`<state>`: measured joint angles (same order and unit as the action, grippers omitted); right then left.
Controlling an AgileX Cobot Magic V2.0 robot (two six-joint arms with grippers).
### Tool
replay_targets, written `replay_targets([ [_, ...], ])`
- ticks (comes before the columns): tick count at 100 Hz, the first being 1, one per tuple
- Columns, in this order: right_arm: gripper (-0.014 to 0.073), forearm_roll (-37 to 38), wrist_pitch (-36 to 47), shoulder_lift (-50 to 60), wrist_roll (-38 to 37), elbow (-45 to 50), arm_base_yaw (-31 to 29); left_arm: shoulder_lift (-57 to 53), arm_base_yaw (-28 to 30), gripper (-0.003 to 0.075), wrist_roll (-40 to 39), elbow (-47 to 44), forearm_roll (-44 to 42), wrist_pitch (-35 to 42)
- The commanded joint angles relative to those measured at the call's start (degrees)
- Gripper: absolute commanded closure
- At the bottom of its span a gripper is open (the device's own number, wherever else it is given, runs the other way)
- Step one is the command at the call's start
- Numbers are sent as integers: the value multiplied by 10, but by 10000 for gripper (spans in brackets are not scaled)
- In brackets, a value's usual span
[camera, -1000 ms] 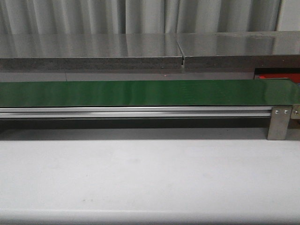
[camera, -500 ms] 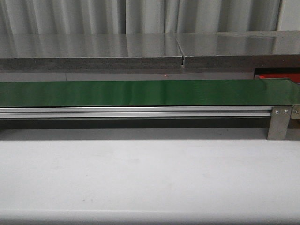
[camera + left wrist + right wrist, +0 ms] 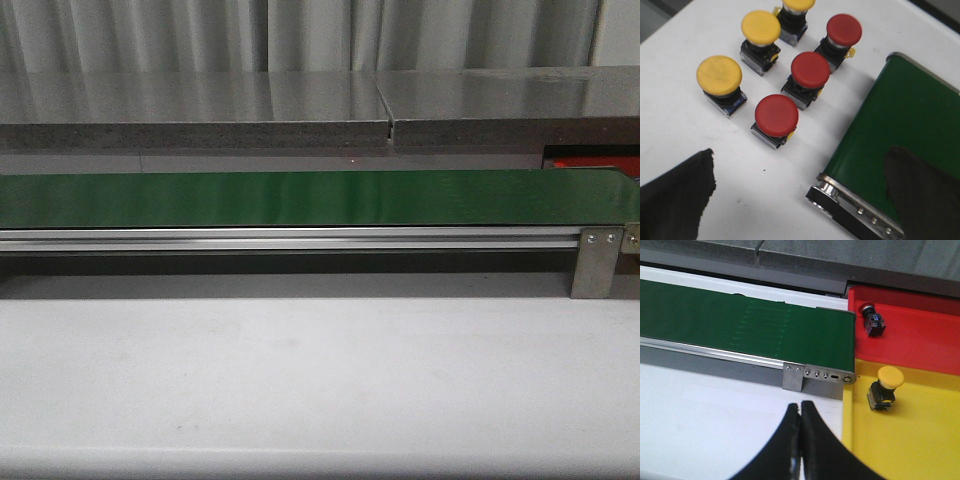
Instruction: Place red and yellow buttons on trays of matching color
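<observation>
**Buttons waiting at the belt's left end, one of each colour already sorted**

Buttons are split between two places. In your left wrist view six stand in a cluster on the white worktop (image 3: 685, 150) just beside the end of the green belt (image 3: 900, 115): three red ones, the nearest at (image 3: 776, 116), and three yellow ones, the nearest at (image 3: 719, 76); one yellow sits at the picture's edge and is only partly seen. In your right wrist view a red button (image 3: 871, 320) already lies in the red tray (image 3: 925, 340) and a yellow button (image 3: 887, 385) in the yellow tray (image 3: 920, 440), both trays butted against the belt's other end.

Your left hand (image 3: 800, 200) hangs above the worktop near the cluster with its fingers (image 3: 675, 200) well apart and nothing between them. Your right hand (image 3: 801, 440) has its fingers pressed together, empty, over bare worktop beside the yellow tray.

My reading is that you are between cycles: two buttons placed, six to go. The next move probably calls for the left hand to come down over one button, the nearest red being the likeliest, close on it and set it on the belt. The buttons stand close together, so approach straight to avoid knocking a neighbour.

Against the front view half a second and a second ago, nothing differs: the belt (image 3: 300, 198) carries no button and neither arm shows there.
</observation>
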<state>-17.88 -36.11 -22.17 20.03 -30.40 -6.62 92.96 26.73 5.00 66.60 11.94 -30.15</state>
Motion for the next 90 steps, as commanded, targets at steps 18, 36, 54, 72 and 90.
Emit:
replay_targets([
  [18,711,-7,38,-2,5,-13,0,62,9,68,-6,65,10,33],
  [36,711,-7,37,-2,5,-13,0,102,9,68,-6,99,6,22],
  [54,711,-7,37,-2,5,-13,0,139,9,68,-2,127,3,10],
  [72,711,-7,37,-2,5,-13,0,162,9,68,-2,135,-11,6],
  [90,711,-7,37,-2,5,-13,0,181,9,68,-2,135,-14,8],
])
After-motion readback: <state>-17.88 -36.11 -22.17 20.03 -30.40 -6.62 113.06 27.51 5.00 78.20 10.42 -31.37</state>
